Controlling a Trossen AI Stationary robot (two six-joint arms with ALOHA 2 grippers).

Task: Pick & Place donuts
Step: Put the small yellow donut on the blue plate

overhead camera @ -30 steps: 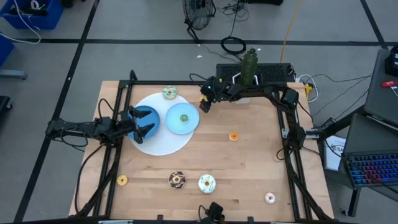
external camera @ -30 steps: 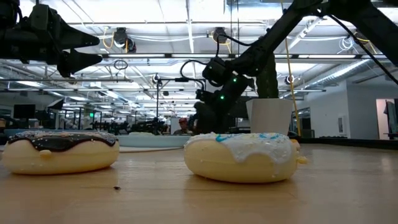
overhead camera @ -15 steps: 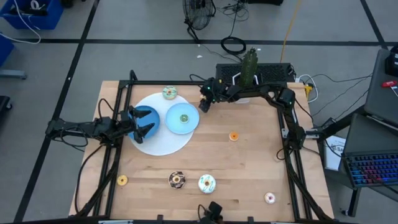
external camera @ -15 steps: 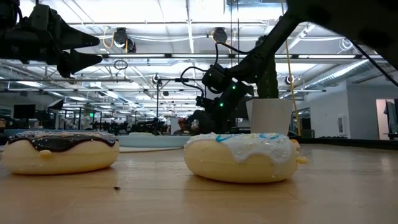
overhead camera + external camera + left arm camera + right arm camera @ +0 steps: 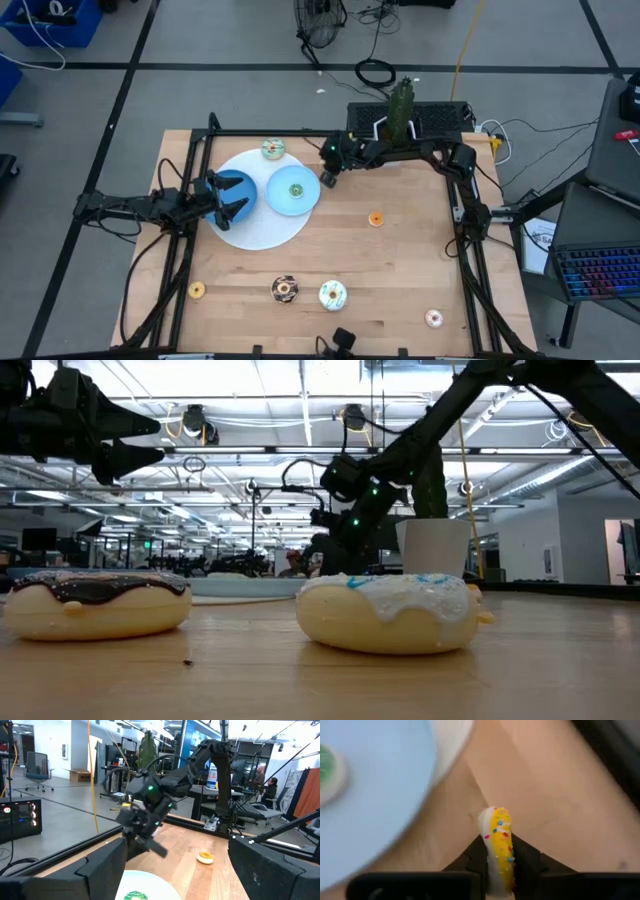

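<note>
Wooden table (image 5: 400,260) w/ scattered toy donuts. Right tool (image 5: 326,176) pinches yellow-iced sprinkled ring donut (image 5: 498,849) edge-on, just beside light blue round plate (image 5: 303,200). Looks light, stiff, prob. slippery; rim grip suits. Left tool (image 5: 236,198) waits open.

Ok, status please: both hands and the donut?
Right hand shut on yellow donut, beside light blue plate. Left hand open over white plate. Nothing in the way.

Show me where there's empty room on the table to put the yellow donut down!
The right gripper holds the yellow donut. Bare wood lies between the orange donut and the near row of donuts. It's crowded around the light blue plate and blue bowl.
</note>
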